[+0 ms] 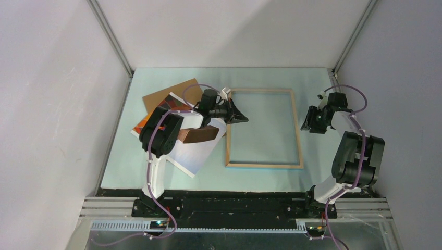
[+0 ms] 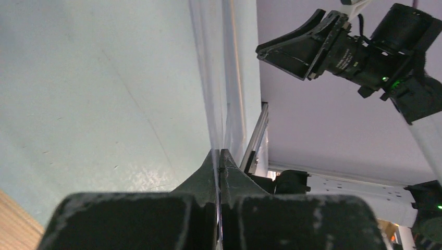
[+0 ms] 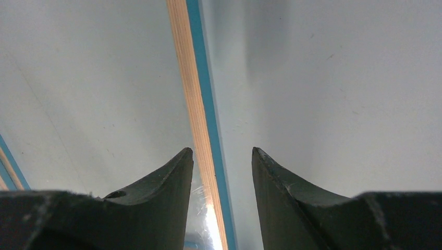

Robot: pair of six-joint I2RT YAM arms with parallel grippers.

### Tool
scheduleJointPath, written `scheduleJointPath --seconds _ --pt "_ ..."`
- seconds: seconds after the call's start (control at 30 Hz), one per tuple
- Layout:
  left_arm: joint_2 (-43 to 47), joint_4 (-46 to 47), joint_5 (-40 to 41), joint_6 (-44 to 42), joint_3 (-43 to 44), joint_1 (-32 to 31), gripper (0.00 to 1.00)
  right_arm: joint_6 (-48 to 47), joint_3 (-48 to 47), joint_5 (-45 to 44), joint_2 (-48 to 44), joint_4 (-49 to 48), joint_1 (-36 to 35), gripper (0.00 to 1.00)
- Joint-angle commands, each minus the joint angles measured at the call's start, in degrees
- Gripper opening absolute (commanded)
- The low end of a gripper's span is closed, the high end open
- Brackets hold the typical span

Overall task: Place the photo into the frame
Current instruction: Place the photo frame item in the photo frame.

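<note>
Left arm and right arm were black with white lower links, a purple cable clipped along each. Left hand and right hand had matte black, wedge-shaped fingers with scuffed edges.

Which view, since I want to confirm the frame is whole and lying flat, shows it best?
The top external view: the whole frame lies flat, all four light-wood rails in view. The right wrist view shows just one rail close up, wood with a blue edge. The left wrist view shows clearly only a piece of one rail, in the lower left corner.
</note>
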State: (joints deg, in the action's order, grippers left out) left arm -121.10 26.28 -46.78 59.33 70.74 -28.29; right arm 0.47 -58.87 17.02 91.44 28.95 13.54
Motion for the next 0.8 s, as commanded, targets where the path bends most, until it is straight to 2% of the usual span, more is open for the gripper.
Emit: scheduleJointPath --seconds 0.0,0.27,0.77 --pt "0.41 -2.53 1.41 -5.25 2.06 0.52 0.00 -0.29 -1.06 -0.14 0.42 -0.39 -1.00 0.49" --pt "0.36 -8.71 3.50 -9.66 3.09 0.56 0.00 -0.29 -1.04 0.01 0.79 -0.42 -1.94 0.49" --pt "-0.26 -10.25 4.45 -10.60 3.36 0.56 0.00 -0.34 -1.07 0.08 2.66 -1.49 -3.65 0.48"
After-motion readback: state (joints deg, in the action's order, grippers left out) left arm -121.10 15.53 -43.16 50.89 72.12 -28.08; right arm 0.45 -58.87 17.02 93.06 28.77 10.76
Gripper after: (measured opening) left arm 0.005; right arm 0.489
